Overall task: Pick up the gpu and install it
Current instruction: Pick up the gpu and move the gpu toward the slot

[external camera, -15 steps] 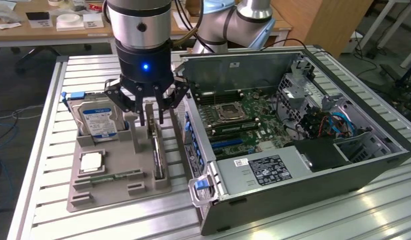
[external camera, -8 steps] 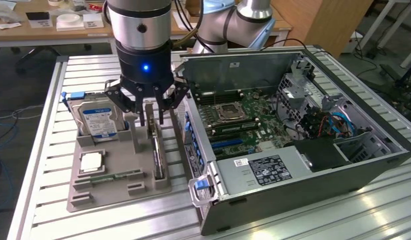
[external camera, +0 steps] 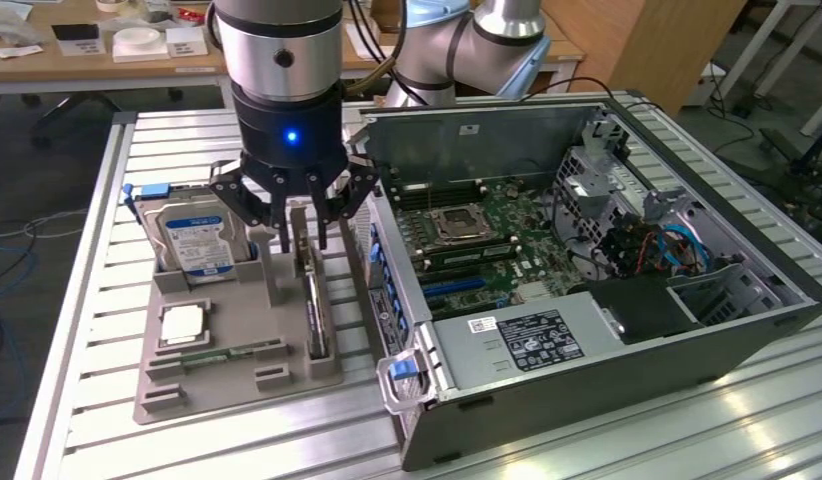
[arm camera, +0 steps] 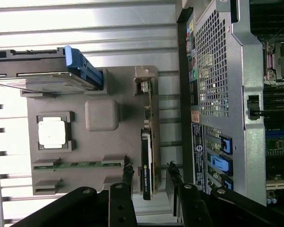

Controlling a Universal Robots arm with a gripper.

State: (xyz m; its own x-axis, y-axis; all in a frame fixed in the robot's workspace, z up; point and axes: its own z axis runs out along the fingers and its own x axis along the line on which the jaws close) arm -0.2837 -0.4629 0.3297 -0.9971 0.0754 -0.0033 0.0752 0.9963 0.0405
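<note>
The gpu [external camera: 314, 305] stands on edge in a slot of the grey holder tray [external camera: 231, 385], its black shroud and green board edge seen from above in the wrist view [arm camera: 147, 142]. My gripper [external camera: 314, 240] hangs directly over the card's shroud part, open, with one finger on each side of the card. In the wrist view the gripper [arm camera: 149, 171] straddles the gpu's shroud end with a gap at both fingertips [arm camera: 128, 172]. Nothing is held.
On the same tray stand a silver hard drive [external camera: 191, 240], a square processor chip [external camera: 184, 322] and a narrow green memory stick [external camera: 231, 350]. The open computer case [external camera: 731, 290] with its motherboard [external camera: 485, 235] lies close on the exterior view's right, on the slatted aluminium table [external camera: 104, 300].
</note>
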